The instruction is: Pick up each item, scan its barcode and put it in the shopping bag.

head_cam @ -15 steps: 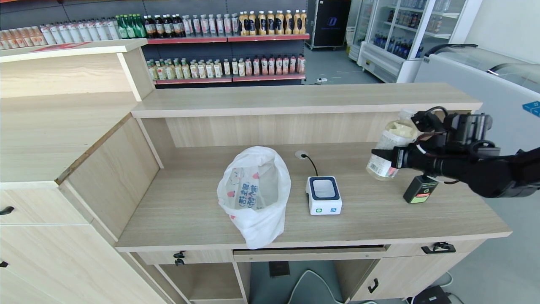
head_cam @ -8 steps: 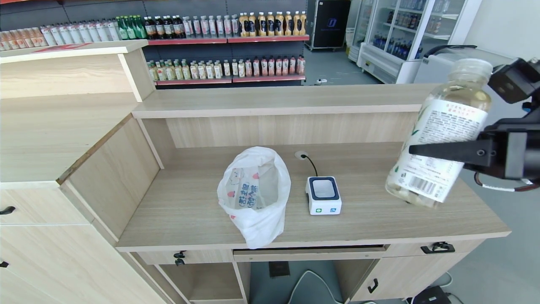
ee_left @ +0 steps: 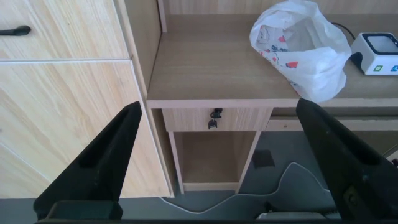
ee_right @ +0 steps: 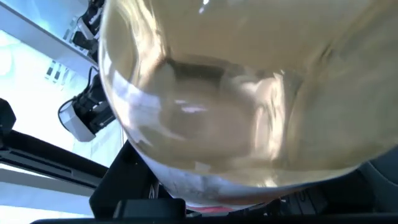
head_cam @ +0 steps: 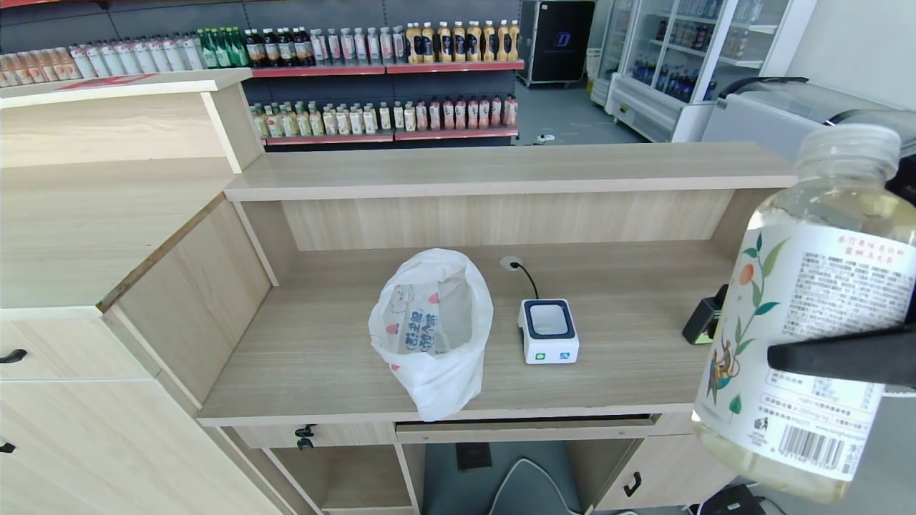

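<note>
The bottle (head_cam: 809,286) has pale yellow liquid and a white label with green leaves, an orange fruit and a black barcode. The shopping bag (head_cam: 433,372) is white with red spots and blue characters. The scanner (head_cam: 551,348) is white with a dark blue frame. The counter (head_cam: 637,375) is pale wood-grain.

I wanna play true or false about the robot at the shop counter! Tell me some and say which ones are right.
1. The right hand holds a bottle. True.
2. The bottle is inside the shopping bag. False: it is held up in the air, off to the right of the bag.
3. The scanner sits on the counter beside the bag, not touching it. True.
4. The left hand is gripping something. False: it is open and empty.
5. The shopping bag stands with its mouth open. True.
</note>
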Robot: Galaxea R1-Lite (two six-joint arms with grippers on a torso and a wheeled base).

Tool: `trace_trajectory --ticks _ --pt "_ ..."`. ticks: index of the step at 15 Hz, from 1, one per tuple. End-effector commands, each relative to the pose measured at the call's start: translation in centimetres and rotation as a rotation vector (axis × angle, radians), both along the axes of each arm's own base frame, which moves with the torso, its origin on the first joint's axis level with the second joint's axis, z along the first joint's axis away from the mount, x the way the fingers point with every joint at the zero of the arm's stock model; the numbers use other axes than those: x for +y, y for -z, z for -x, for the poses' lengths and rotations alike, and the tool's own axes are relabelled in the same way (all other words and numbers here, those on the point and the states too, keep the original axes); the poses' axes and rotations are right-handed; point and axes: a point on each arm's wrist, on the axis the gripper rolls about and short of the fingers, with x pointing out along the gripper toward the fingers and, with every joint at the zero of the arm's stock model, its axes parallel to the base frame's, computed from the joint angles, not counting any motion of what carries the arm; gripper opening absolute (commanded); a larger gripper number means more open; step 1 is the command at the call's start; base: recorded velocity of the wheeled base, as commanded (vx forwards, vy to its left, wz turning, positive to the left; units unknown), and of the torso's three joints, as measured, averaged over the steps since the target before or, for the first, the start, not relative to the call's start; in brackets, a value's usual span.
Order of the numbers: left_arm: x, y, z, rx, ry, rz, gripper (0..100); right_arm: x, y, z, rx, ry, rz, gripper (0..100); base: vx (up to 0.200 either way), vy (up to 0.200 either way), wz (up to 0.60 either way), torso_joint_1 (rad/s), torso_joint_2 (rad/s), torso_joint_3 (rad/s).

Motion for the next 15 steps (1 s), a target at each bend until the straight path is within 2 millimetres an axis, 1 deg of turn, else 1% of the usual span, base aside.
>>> trace_trajectory --ticks 1,3,5,11,13,15 --pt "0.0 0.0 0.0 -0.001 0.000 0.000 100 0.1 0.3 0.5 -0.010 -0.018 0.004 0 0.000 0.000 0.00 0.000 0.00 0.000" --pt "0.0 0.0 0.0 -0.001 0.000 0.000 100 0.0 0.9 0.8 -0.025 -0.024 0.016 0 0.000 0.000 0.00 0.000 0.00 0.000" --pt "0.0 0.0 0.0 -0.001 0.000 0.000 100 0.0 0.8 1.0 -0.019 -0.025 0.017 0 0.000 0.000 0.00 0.000 0.00 0.000" --pt "0.0 0.0 0.0 -0.001 0.000 0.000 100 -0.7 0.0 3.0 0.034 -0.046 0.017 0 0.000 0.000 0.00 0.000 0.00 0.000" --pt "0.0 0.0 0.0 -0.001 0.000 0.000 100 -0.7 -0.4 3.1 0.043 -0.061 0.014 0 0.000 0.000 0.00 0.000 0.00 0.000" --pt "0.0 0.0 0.0 -0.001 0.000 0.000 100 -0.6 -0.4 2.9 0.046 -0.065 0.014 0 0.000 0.000 0.00 0.000 0.00 0.000"
